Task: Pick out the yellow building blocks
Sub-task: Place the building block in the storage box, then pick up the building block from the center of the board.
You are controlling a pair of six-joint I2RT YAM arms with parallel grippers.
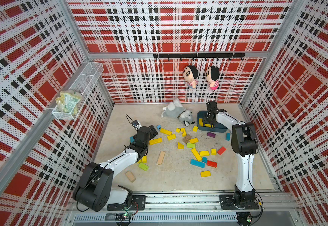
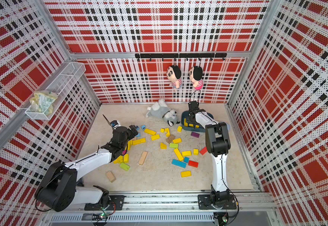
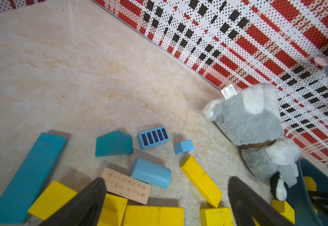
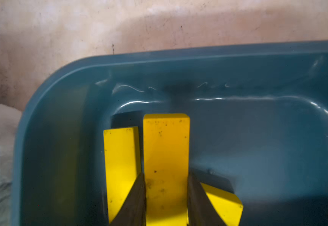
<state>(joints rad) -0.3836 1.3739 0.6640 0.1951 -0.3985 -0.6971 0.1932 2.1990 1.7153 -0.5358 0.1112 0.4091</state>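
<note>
In the right wrist view my right gripper (image 4: 166,176) is shut on a long yellow block (image 4: 166,144), held low inside the dark blue bin (image 4: 237,62). Two more yellow blocks (image 4: 120,156) lie in the bin beside it. Both top views show that gripper (image 1: 208,122) over the bin (image 1: 221,129) at the back right. Several yellow building blocks (image 1: 196,154) lie scattered across the floor. My left gripper (image 3: 166,181) is open and holds nothing. It hangs over yellow blocks (image 3: 153,215) and a yellow bar (image 3: 201,181) at the pile's left side (image 1: 153,130).
A grey plush toy (image 1: 178,113) lies at the back next to the bin. Blue (image 1: 197,163), red (image 1: 211,163), lime-green (image 1: 143,166), purple (image 1: 210,134) and bare-wood (image 1: 160,157) blocks mix with the yellow ones. Two dolls (image 1: 190,76) hang on the back wall.
</note>
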